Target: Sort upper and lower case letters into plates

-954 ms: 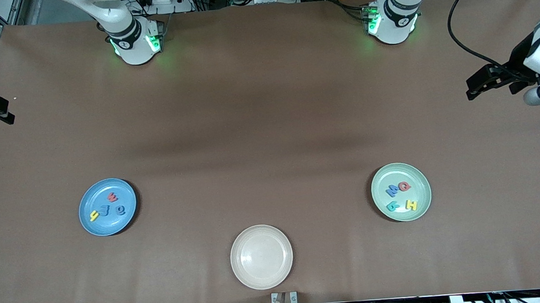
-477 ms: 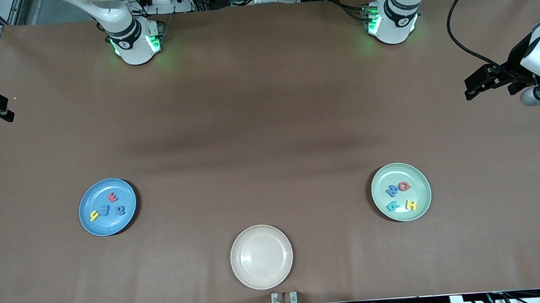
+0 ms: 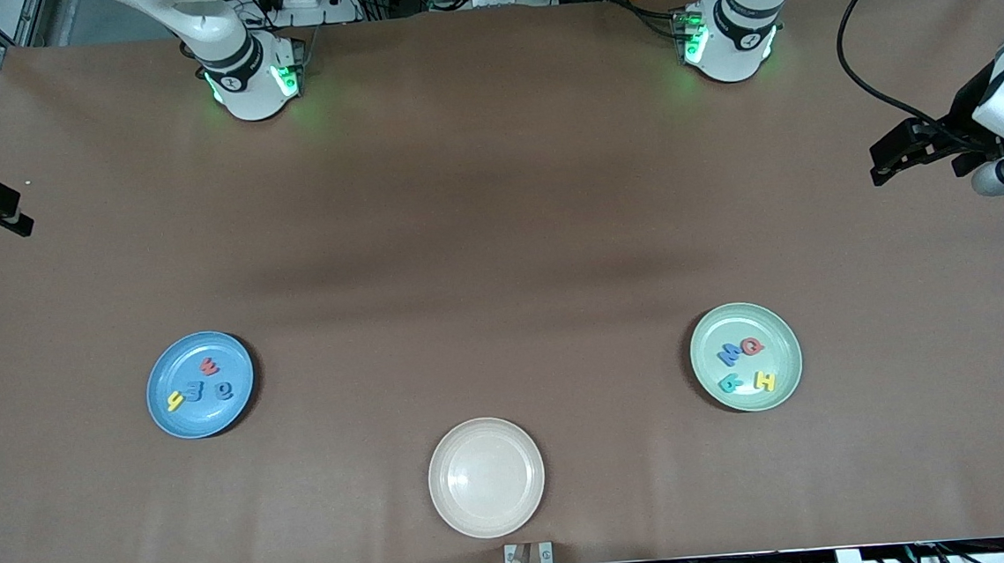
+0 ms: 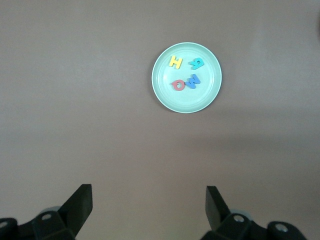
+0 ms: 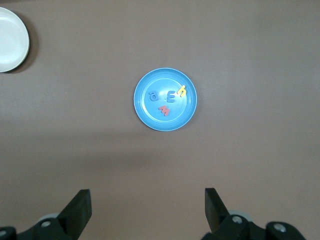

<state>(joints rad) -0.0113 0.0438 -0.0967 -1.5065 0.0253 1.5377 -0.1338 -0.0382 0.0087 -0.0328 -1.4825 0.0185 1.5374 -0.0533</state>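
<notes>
The sky blue plate (image 3: 198,424) (image 5: 150,117) lies toward the right arm's end of the table. It holds several letters: a red one (image 3: 208,366), two blue ones and a yellow one (image 3: 175,400). Toward the left arm's end, the mint green plate (image 3: 739,320) (image 4: 187,102) holds a red letter (image 3: 751,346), a blue one, a teal one and a yellow H (image 3: 765,380). My left gripper (image 3: 878,165) (image 4: 149,200) hangs open and empty over its end of the table. Over the other end, my right gripper (image 3: 20,218) (image 5: 147,202) is likewise open and empty.
A cream-beige plate (image 3: 486,477) (image 5: 10,40) with nothing in it lies nearest the front camera, between the two coloured plates. Brown cloth covers the table. Both arm bases stand along the table's edge farthest from the front camera.
Both grippers have shifted only slightly at the table's ends. Plates and letters have not moved.
</notes>
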